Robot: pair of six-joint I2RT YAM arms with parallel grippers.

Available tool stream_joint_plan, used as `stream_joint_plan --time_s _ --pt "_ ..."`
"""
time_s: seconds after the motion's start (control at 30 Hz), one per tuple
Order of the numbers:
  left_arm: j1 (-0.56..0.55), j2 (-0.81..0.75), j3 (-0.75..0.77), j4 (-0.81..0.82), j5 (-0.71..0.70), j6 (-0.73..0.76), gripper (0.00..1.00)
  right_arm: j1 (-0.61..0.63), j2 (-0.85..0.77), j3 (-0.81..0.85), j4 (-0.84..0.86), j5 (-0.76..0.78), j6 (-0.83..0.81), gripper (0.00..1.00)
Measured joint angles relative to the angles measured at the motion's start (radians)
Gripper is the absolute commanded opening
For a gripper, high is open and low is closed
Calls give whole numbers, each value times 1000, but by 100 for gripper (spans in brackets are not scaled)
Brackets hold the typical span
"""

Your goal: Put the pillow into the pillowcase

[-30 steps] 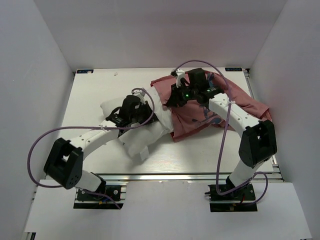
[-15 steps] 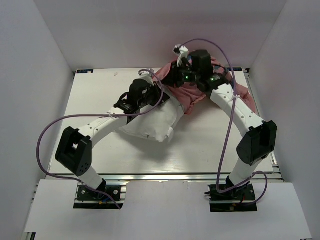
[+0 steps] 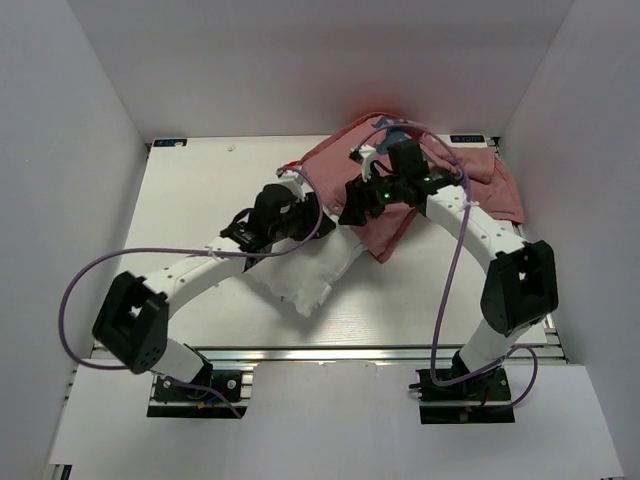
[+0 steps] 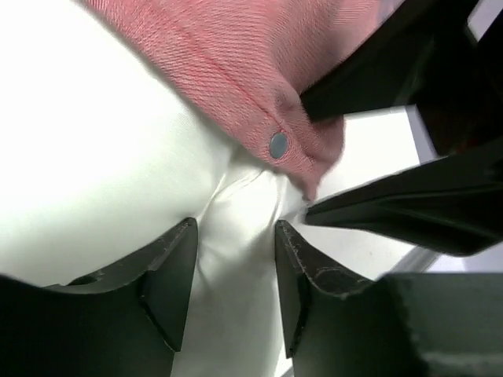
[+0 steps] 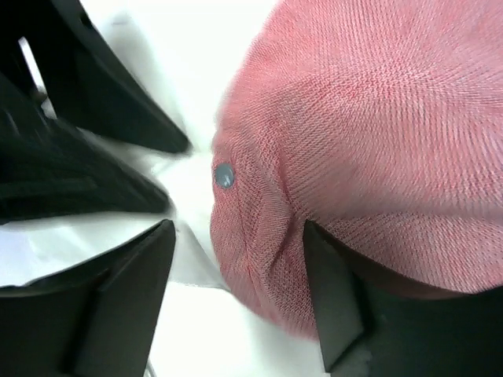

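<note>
Left gripper (image 4: 232, 298): its two fingers stand apart and are set down on the pillow, with a soft ridge of white cloth lying in the gap between them.
Right gripper (image 5: 236, 302): its fingers are spread wide, and the rounded hem of the pillowcase bulges into the gap against one finger, with nothing clamped.
Pillow (image 3: 310, 272): it lies under and between the left fingers. The bare white end runs back from that gripper toward the arm bases, and the other end goes in under red cloth just ahead of the fingertips.
Pillowcase (image 5: 377, 118): its hem laps over the pillow's end right in front of the left fingertips and sits between the right fingers. The rest is heaped behind the right gripper, toward the far side of the table.
Grey stud (image 4: 278, 144): it is on the hem, just ahead of both sets of fingertips.
Grippers to each other: they face tip to tip and close together, with the hem between them.
Table (image 3: 200, 180): white, beneath both grippers.
</note>
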Motion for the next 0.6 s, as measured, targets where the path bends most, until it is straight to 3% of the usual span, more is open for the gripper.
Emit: stream_joint_plan --time_s 0.13,0.27,0.43,0.6 --pt "0 -130 70 -144 -57 113 58 -56 -87 77 -35 -35 -94 89" --pt "-38 -235 150 -255 -120 219 59 -121 -266 65 38 -13 -163 89" --pt "-294 -235 192 -378 -275 324 60 -132 -547 -208 225 23 -190 89" --pt "-497 -37 193 -517 -495 396 66 -140 -597 -350 233 38 -184 89"
